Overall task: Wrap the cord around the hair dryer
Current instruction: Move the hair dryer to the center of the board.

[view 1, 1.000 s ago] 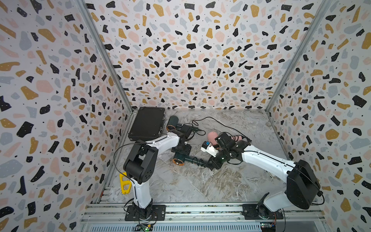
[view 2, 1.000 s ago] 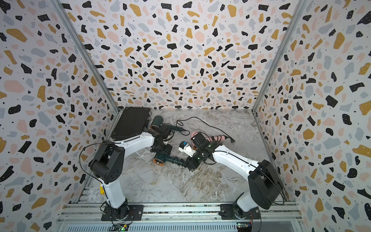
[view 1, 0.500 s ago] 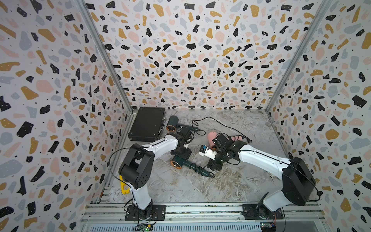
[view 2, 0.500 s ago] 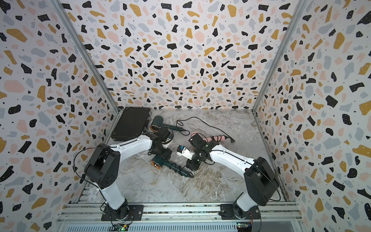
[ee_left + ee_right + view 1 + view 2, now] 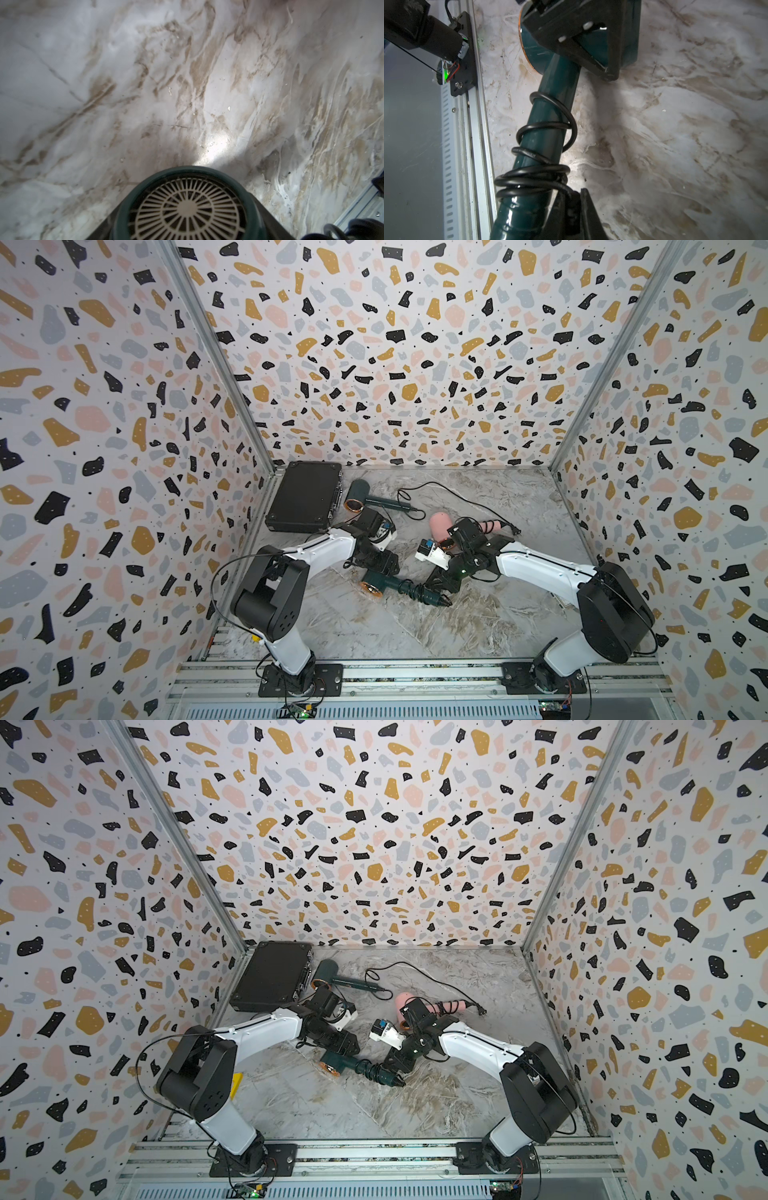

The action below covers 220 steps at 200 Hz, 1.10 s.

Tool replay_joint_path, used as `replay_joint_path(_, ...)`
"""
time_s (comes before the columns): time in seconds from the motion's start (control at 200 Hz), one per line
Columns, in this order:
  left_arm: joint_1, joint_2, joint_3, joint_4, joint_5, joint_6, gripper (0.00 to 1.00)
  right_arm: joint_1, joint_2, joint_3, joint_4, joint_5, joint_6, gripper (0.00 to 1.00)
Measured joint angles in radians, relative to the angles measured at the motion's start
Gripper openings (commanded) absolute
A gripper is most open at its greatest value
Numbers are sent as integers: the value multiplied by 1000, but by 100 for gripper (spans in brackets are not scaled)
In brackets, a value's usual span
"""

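A dark green hair dryer [image 5: 374, 585] [image 5: 338, 1064] lies low over the marble table, with its black cord [image 5: 544, 174] coiled in several loops round the handle [image 5: 550, 124]. My left gripper [image 5: 380, 568] [image 5: 344, 1046] is shut on the dryer's head. The left wrist view shows the round rear grille [image 5: 188, 209] between the jaws of that gripper [image 5: 188, 226]. My right gripper [image 5: 436, 583] [image 5: 397, 1060] [image 5: 573, 199] is beside the handle's end, shut on the cord's free end. In the right wrist view the left gripper's black fingers [image 5: 583, 35] clamp the head.
A second green dryer [image 5: 359, 495] with a loose cord [image 5: 440, 489] lies at the back, beside a black case [image 5: 305, 497] in the back-left corner. A pink dryer [image 5: 440, 524] lies behind the right wrist. The aluminium rail [image 5: 467, 145] marks the front edge.
Both arms have shifted a little toward the front of the table, carrying the green dryer with them. Both grips are unchanged.
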Motion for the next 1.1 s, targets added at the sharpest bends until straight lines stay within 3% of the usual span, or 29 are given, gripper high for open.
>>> replay_joint_path(0.305,101,-52,-143,143,89,-151,0,-28,14,-48,189,-56,143,0)
replay_joint_path(0.536,126,-105,-322,468,150,-344,0,-63,23,-97,363,-108,285,0)
replay_joint_path(0.636,133,-109,-348,530,161,-390,0,-71,24,-105,393,-98,312,0)
replay_joint_path(0.776,130,-113,-332,498,116,-391,0,-65,49,-88,347,-29,302,0)
replay_joint_path(1.101,117,-115,-116,130,-101,-322,0,-31,127,13,245,156,276,0)
